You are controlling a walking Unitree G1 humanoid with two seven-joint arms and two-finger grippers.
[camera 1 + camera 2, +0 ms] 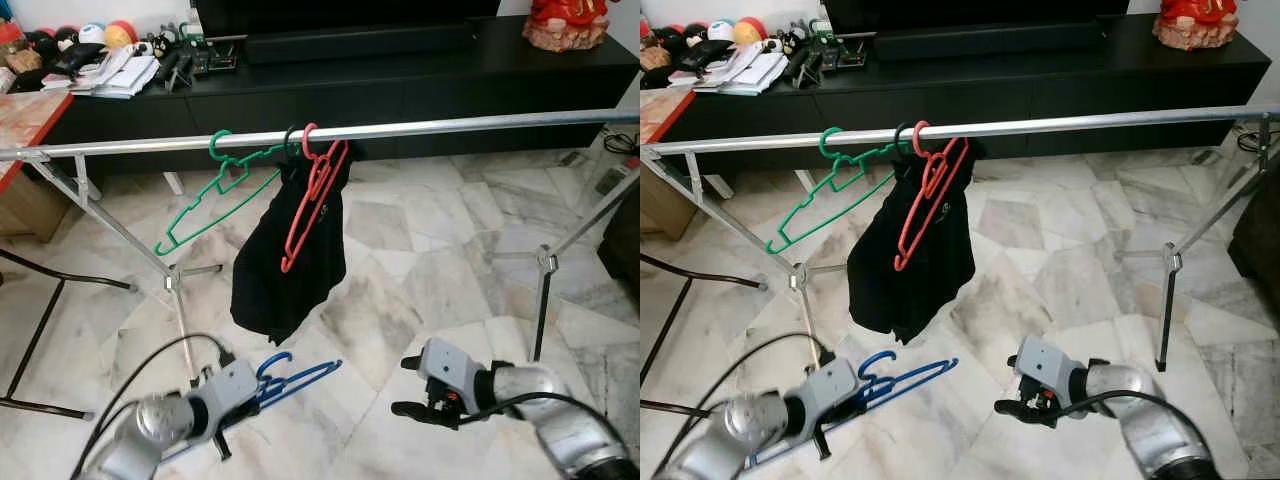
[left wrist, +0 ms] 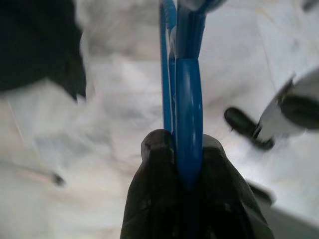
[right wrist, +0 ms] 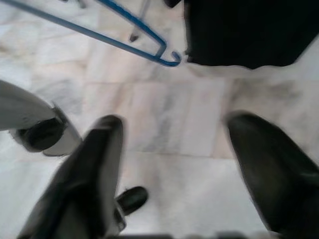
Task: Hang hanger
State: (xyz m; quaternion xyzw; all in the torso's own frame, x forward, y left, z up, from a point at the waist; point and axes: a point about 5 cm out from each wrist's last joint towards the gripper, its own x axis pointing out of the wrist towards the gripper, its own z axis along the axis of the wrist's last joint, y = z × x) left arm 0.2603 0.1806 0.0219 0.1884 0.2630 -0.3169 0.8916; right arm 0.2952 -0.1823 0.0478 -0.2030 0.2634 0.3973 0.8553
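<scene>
— Low down by the robot, what's in its left hand (image 1: 243, 398)?

— It's clenched on the blue hanger (image 1: 298, 380). The wrist view shows both black fingers (image 2: 159, 194) pinching the plastic. The hook curls upward just beside the hand, and the long axis runs off toward the right hand (image 1: 412, 386), roughly level above the marble floor (image 1: 420, 270).

— And that right hand?

— Released, fingers spread, holding nothing, near the hanger's far tip but apart from it.

— Where does it have to go?

— Up and forward. The silver rail (image 1: 450, 127) sits well above and beyond the hanger, running left to right. I'd judge the left arm does it alone: lift, then drop the hook over.

— Is there room?

— Plenty right of the red hanger (image 1: 312, 195) and black garment (image 1: 290, 270); the green hanger (image 1: 215, 195) hangs left of them.

— Any writing?

— None I can read.
</scene>
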